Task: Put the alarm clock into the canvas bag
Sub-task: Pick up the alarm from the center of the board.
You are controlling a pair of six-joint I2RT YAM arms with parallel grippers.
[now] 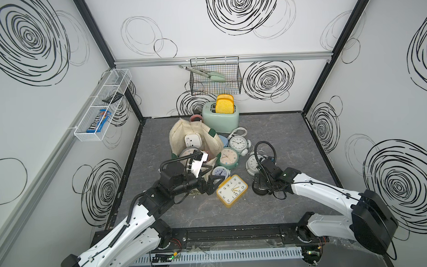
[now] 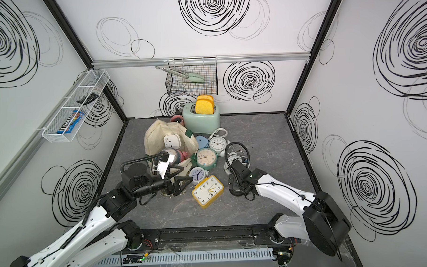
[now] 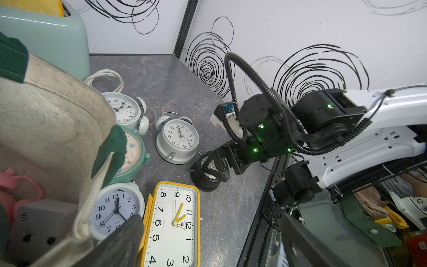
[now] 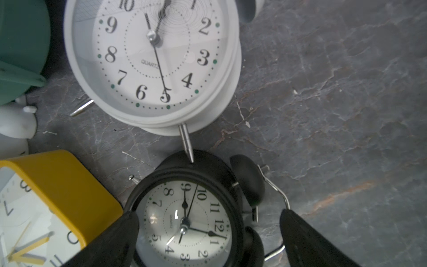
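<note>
In a top view the cream, green-handled canvas bag sits open, left pincer released beside it. Left wrist: black twin-bell alarm clock lies apart on the bench. Right wrist: right pincer, released, straddles it; clenching should come next.

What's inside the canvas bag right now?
In the canvas bag lie a white square clock, a round grey-rimmed clock and a pink item. The left arm's wrist camera covers the near part of the opening, and the bottom is hidden.
</note>
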